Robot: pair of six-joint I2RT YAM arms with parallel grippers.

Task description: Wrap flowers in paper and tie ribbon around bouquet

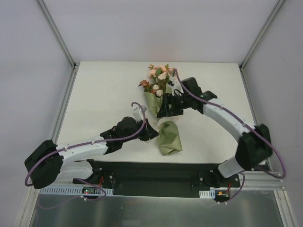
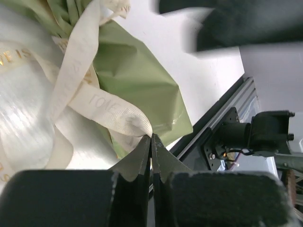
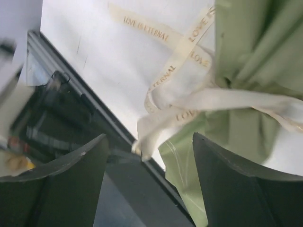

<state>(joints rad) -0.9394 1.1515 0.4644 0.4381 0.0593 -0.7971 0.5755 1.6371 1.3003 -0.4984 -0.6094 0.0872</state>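
Tabletop [image 1: 104,94]: white, pale walls [image 1: 156,28] around.
Bouquet [image 1: 152,101]: olive paper [image 1: 170,139] cone, pink blooms [image 1: 160,74], cream ribbon [image 2: 80,56].
Left hand [image 2: 151,142]: closed on ribbon.
Right hand [image 3: 149,137]: open.

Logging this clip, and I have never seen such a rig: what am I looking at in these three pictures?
A left robot arm and a right robot arm are bolted at the near edge of a white table. The wide picture looks down from above; the other two come from a camera on each wrist. On the table lies a bouquet: flowers wrapped in olive-green paper, with a cream ribbon around it. The left end effector is shut, pinching the ribbon. The right end effector stands open and holds nothing.
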